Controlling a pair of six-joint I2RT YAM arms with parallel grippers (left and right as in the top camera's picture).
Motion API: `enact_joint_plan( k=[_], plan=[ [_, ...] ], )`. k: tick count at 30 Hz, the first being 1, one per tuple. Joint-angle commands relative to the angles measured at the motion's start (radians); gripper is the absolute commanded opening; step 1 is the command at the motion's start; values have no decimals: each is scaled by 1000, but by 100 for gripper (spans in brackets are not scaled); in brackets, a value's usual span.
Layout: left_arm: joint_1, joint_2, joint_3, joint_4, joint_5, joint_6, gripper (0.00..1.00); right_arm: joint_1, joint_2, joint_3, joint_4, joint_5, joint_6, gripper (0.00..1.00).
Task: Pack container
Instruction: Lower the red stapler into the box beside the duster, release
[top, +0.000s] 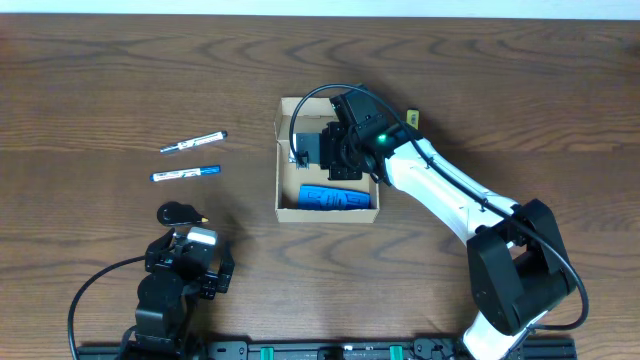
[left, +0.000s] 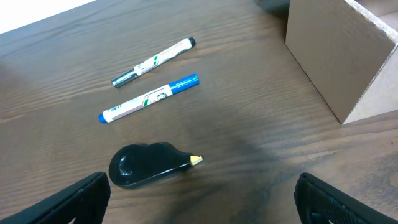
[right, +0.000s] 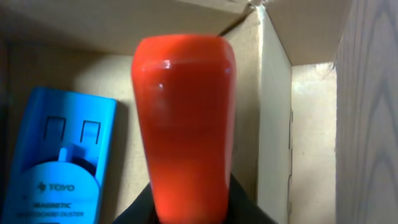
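Note:
The tan cardboard container (top: 285, 208) stands open at the table's middle, and its side shows in the left wrist view (left: 329, 56). A flat blue whiteboard duster (top: 335, 199) lies inside it, also seen in the right wrist view (right: 59, 162). My right gripper (top: 345, 150) is just above the container, shut on an orange rounded object (right: 183, 118) that fills its wrist view. My left gripper (left: 199, 202) is open and empty, low over the table at the front left, just short of a black tape dispenser (left: 146, 165).
Two markers lie left of the container: a black-capped one (top: 193, 142) and a blue-capped one (top: 186, 174). They also show in the left wrist view, black-capped (left: 153, 61) and blue-capped (left: 149, 98). The black tape dispenser (top: 180, 212) lies before my left arm.

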Motion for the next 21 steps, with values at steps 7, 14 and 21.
enact_joint_plan(
  k=[7, 14, 21],
  plan=[
    [-3, -5, -9, -3, -14, 18, 95, -8, 6, 6, 13, -8, 77, 42],
    [-3, -5, -9, -3, -14, 18, 95, 14, -94, 13, 7, -11, 219, 44],
    [-3, -5, -9, -3, -14, 18, 95, -3, -341, 13, -21, -2, 421, 49]
  ],
)
